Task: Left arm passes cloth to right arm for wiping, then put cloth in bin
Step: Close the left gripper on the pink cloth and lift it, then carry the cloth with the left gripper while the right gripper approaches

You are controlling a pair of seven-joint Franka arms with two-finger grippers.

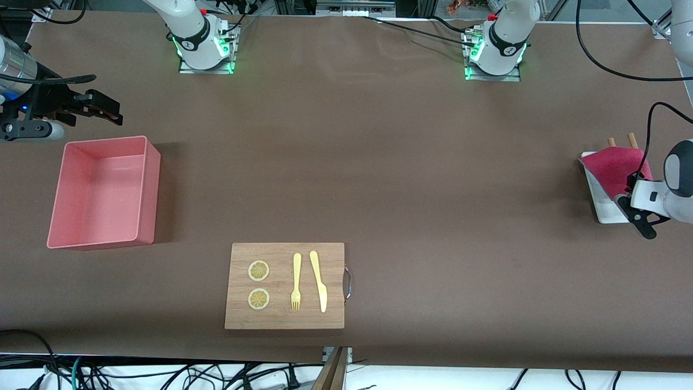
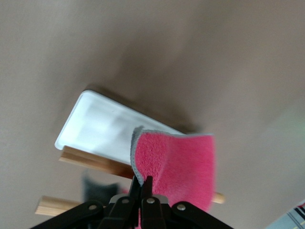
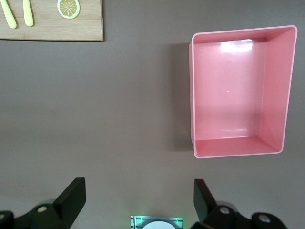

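Brown table (image 1: 411, 162), fuzzy magenta cloth (image 2: 183, 164)

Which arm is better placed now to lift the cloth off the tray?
The left. Its gripper is shut on the cloth over the white tray. The right gripper hangs open beside the bin, at the table's right-arm end.

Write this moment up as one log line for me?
left gripper: shut on cloth, over tray | right gripper: open, waiting near bin | bin: empty | handover: not yet
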